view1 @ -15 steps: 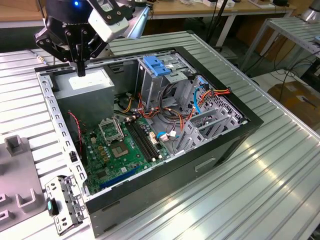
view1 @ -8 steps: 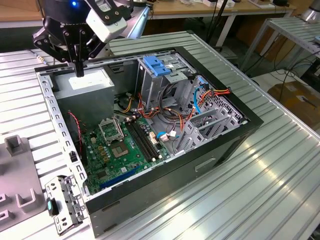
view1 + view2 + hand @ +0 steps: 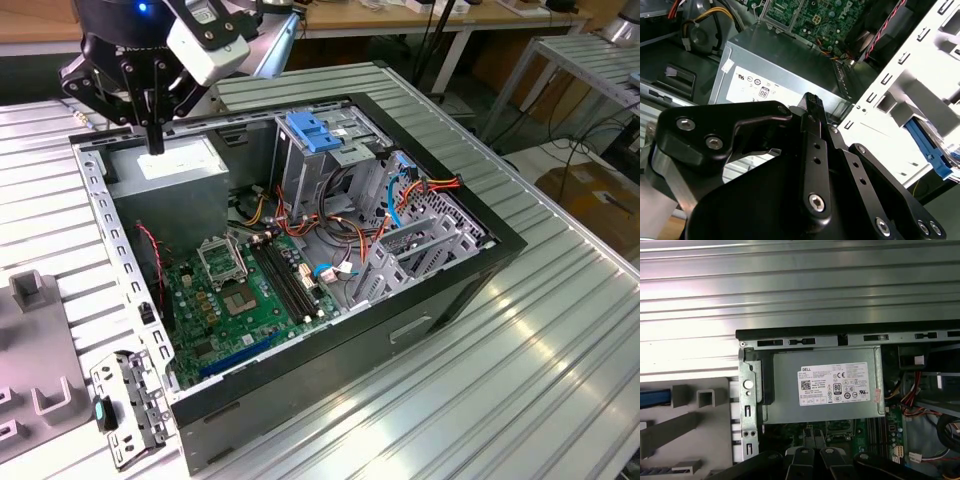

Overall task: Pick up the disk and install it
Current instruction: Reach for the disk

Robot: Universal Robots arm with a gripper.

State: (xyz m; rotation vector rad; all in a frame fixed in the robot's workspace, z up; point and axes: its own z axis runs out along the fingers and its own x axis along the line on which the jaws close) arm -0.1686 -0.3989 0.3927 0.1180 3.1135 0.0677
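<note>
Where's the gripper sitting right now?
The gripper hangs at the exterior view's upper left, just over the grey power-supply box inside the open computer case, holding nothing.

Green motherboard (image 3: 240, 300), grey power supply (image 3: 170, 200) with white sticker (image 3: 178, 163), blue latch (image 3: 315, 132), black hand (image 3: 155, 146).

Disk (image 3: 931, 150): blue side rail and a sliver of silver body visible (the rest out of frame), lying in a grey holder (image 3: 685, 425) just outside the computer case (image 3: 840, 333).
</note>
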